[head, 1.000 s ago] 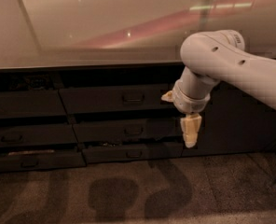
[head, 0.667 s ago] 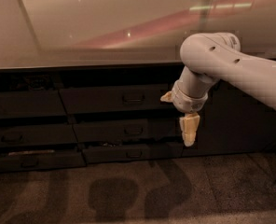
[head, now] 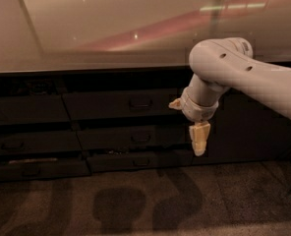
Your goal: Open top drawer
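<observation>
Top drawer [head: 101, 107] looking shut, just under the front edge of the bench [head: 111, 33], in the middle stack, with a small loop handle [head: 141, 103] at its centre. Tool [head: 199, 142] hanging point-down to the right of that handle and lower, level with the next drawer down [head: 111, 137] — nothing seen in it, fully open. Best to lift and swing left, square up to the loop, hook it firmly, then pull straight out — no sideways drag, or a likely slip off.

Dim warm light. Glossy pale counter [head: 111, 28] at twelve o'clock; dark speckled floor [head: 62, 205], shadowed, at six; hand [head: 199, 144] hanging at four.
</observation>
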`<state>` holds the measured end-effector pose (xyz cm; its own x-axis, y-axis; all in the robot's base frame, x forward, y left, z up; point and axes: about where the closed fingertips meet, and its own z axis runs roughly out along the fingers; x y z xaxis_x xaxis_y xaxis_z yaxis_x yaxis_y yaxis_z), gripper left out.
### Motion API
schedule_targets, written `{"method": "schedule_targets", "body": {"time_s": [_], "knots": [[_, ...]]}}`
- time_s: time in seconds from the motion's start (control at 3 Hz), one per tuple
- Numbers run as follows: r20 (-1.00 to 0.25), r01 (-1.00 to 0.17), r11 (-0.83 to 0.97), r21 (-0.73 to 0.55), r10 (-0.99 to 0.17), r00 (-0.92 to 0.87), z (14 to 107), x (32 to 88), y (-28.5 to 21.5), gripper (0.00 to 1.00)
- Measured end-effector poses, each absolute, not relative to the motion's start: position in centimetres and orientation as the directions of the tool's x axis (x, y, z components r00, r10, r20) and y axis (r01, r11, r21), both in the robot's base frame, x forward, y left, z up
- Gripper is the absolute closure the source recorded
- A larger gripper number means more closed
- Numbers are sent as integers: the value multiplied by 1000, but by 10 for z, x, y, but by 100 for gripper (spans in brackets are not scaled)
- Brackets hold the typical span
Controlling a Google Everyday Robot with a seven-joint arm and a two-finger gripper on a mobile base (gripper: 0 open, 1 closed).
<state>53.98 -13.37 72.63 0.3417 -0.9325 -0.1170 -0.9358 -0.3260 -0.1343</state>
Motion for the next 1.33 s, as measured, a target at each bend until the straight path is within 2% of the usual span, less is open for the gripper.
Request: {"method": "schedule_targets", "body": {"time_s": [0.33, 0.67, 1.0, 1.33], "knots": [[-47, -877, -424, -228, -894, 445, 727, 524, -135, 0], [-46, -860, -429, -277, -888, 458, 721, 531, -127, 0], [-43, -864, -425, -268, -891, 452, 722, 537, -129, 0], [-43, -883, -369, -290, -917, 397, 743, 600, -148, 0]]}}
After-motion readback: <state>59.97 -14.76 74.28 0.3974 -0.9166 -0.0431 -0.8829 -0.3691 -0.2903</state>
